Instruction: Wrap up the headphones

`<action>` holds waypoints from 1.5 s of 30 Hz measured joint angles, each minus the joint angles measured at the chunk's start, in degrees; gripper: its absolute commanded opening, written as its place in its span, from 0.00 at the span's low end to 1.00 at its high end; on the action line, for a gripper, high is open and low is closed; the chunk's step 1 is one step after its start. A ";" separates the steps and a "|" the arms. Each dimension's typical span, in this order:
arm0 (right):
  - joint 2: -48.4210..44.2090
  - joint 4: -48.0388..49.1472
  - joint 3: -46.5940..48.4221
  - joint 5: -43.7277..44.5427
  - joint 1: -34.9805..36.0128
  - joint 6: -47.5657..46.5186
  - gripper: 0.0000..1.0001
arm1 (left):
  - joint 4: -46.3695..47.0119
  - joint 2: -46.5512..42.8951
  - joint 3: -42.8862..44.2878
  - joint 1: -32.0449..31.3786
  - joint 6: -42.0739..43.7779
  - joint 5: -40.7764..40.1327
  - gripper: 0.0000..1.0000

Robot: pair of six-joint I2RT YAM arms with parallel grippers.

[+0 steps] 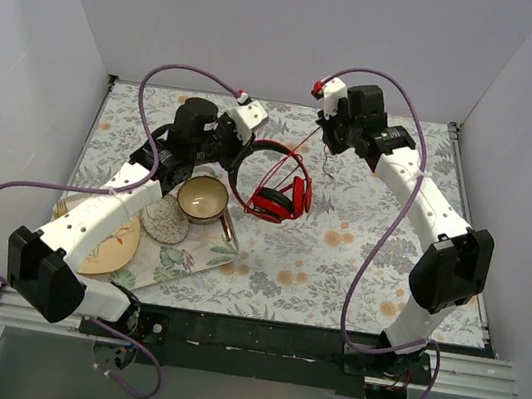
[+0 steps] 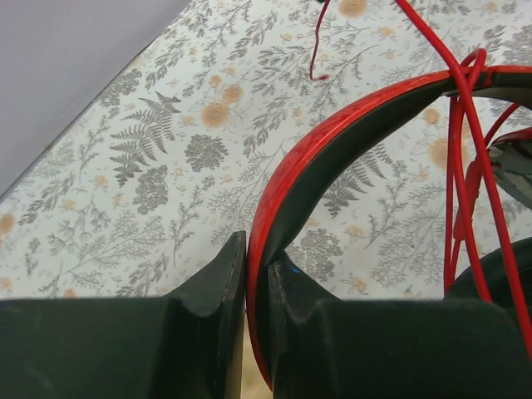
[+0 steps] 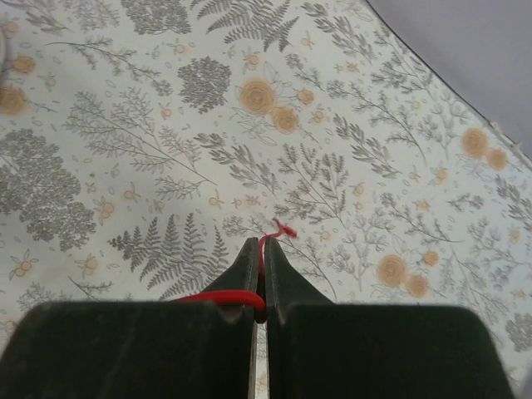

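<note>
The red headphones [image 1: 278, 186] hang above the middle of the floral cloth, ear cups [image 1: 281, 203] folded together at the front. My left gripper [image 1: 237, 146] is shut on the headband [image 2: 332, 141], which is red outside and black inside. The thin red cable [image 1: 291, 155] runs from the cups over the headband up to my right gripper [image 1: 328, 141], which is raised above the cloth. In the right wrist view that gripper [image 3: 263, 247] is shut on the cable [image 3: 220, 296], whose short end pokes out past the fingertips. Cable loops [image 2: 465, 174] cross the headband in the left wrist view.
A brass bowl [image 1: 202, 198] stands close to the left of the headphones, beside a grey round disc [image 1: 165, 222] and a tan plate [image 1: 102, 244] under the left arm. A floral tray [image 1: 200, 248] lies beneath them. Grey walls enclose the table on three sides.
</note>
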 measured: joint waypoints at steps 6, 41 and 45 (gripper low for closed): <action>-4.48 7.58 -9.46 -11.32 -2.08 2.43 0.01 | -8.90 0.09 5.79 0.39 -5.68 4.24 0.00; -6.91 72.39 -47.15 -23.78 -0.57 36.65 0.19 | -11.69 4.87 34.58 0.15 -25.57 1.81 0.00; -6.82 72.78 -48.50 -23.63 -0.55 37.44 0.11 | -11.74 5.40 34.69 0.20 -26.43 0.02 0.00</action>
